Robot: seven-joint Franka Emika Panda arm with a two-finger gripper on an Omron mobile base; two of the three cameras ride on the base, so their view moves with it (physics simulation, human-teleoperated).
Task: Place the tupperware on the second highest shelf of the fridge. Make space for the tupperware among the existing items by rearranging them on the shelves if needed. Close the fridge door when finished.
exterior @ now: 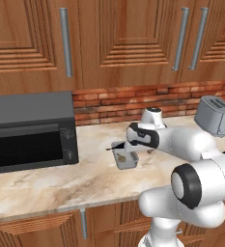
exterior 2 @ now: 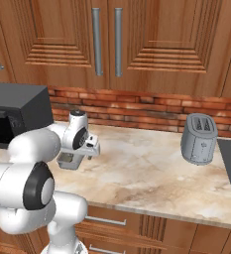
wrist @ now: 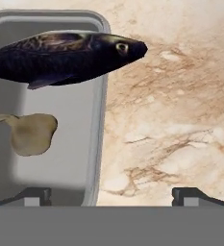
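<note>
Hand view alone shows a dark fish (wrist: 70, 57) in the tupperware (wrist: 92, 144), jaws wide apart, empty.

From behind the arm on its left and right, we look forward and down at the same marble counter (exterior: 61, 178), brick wall (exterior 2: 137, 111) and toaster (exterior 2: 200, 139). Our hand camera hangs close above the counter, looking down into a grey box (wrist: 60, 158).
</note>
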